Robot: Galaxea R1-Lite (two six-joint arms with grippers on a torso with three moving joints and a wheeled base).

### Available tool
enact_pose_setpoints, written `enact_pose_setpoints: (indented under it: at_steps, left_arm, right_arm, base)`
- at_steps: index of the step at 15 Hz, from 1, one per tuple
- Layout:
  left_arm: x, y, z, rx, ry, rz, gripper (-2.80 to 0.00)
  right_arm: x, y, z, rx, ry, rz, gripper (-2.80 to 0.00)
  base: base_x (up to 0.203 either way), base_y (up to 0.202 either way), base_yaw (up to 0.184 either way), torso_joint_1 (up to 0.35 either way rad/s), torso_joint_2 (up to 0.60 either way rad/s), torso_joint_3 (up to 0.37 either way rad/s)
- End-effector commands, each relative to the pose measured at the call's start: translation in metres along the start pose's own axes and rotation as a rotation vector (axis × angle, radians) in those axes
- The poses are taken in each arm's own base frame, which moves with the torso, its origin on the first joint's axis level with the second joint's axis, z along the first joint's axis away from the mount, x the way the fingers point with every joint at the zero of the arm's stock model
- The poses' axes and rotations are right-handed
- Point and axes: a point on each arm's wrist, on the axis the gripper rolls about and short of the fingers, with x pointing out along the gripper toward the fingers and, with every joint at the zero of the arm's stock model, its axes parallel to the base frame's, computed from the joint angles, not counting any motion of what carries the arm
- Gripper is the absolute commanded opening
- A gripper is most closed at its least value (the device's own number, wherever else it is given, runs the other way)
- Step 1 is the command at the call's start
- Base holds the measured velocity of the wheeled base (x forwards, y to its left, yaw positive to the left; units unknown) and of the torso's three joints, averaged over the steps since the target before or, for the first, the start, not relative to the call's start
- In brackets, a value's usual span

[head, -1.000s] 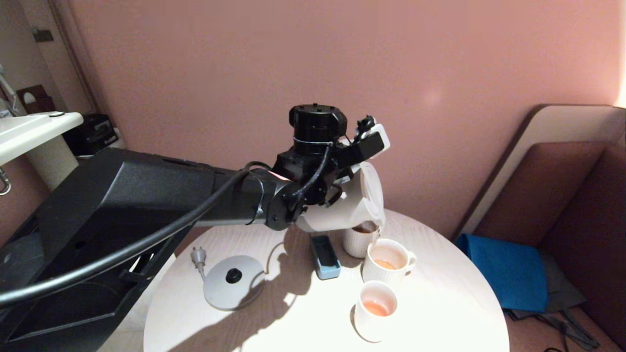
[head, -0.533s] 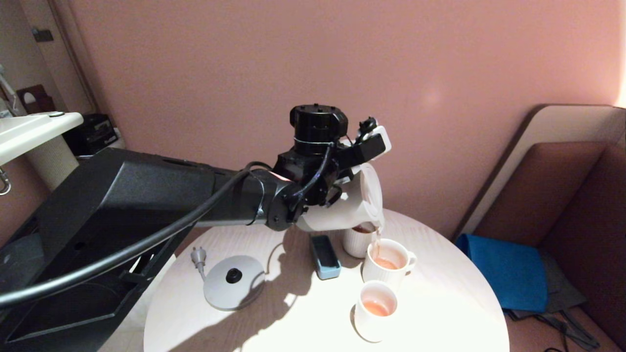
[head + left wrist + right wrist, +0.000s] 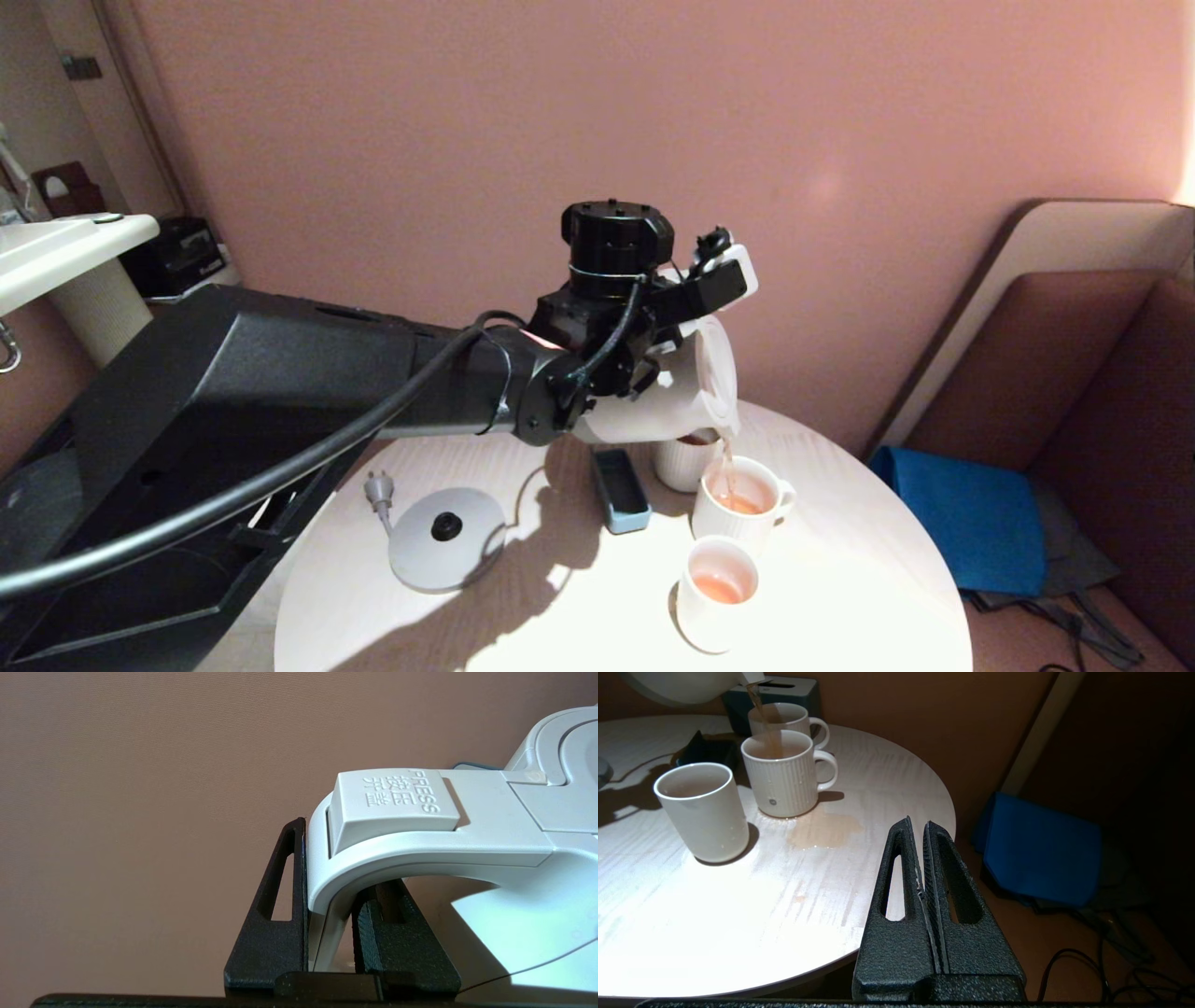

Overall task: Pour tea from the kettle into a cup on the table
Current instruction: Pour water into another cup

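My left gripper [image 3: 343, 858] is shut on the loop handle of the white kettle [image 3: 686, 397], which hangs tilted above the round table [image 3: 840, 597] with its spout down. A thin orange-red stream of tea [image 3: 727, 469] falls from the spout into a ribbed white mug [image 3: 742, 513]; the tea [image 3: 762, 711] and ribbed mug [image 3: 782, 777] also show in the right wrist view. A plain cup [image 3: 714, 597] with some tea stands nearer me, and another mug [image 3: 680, 464] stands under the kettle. My right gripper [image 3: 920, 823] is shut and empty, low beside the table's right edge.
The grey kettle base disc [image 3: 443, 541] with cord and plug [image 3: 378, 490] lies at the left of the table. A small blue tray [image 3: 621, 490] lies beside the mugs. A tea puddle [image 3: 824, 830] spreads beside the ribbed mug. A blue cloth [image 3: 971, 518] lies on the bench at right.
The kettle has shifted slightly right and tipped further. A visible stream of tea now runs into the ribbed mug. The right arm has not moved.
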Motion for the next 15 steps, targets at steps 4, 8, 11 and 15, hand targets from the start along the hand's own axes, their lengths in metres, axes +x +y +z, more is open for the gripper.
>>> enact_pose_setpoints:
  at_steps: [4,8,11,15]
  left_arm:
    - [-0.0009,-0.0004,0.0011,0.019,-0.002,0.001,-2.80]
    - [-0.0029,-0.0031,0.0042,0.020,-0.008,-0.007,-2.80]
    - [-0.0029,-0.0047,0.0049,0.023,-0.010,-0.010,-2.80]
    - [-0.0038,-0.0066,0.0071,0.023,-0.014,-0.015,-2.80]
  right_arm:
    - [0.0001,0.0000,0.0000,-0.001,0.001,0.000,-2.80]
    - [0.0001,0.0000,0.0000,-0.001,0.001,0.001,-2.80]
    - [0.0001,0.0000,0.0000,-0.001,0.001,0.000,-2.80]
    - [0.0001,0.0000,0.0000,-0.001,0.001,0.001,-2.80]
  base:
    - [0.000,0.000,0.000,0.000,0.00,0.000]
    - [0.000,0.000,0.000,0.000,0.00,0.000]
    - [0.000,0.000,0.000,0.000,0.00,0.000]
    - [0.000,0.000,0.000,0.000,0.00,0.000]
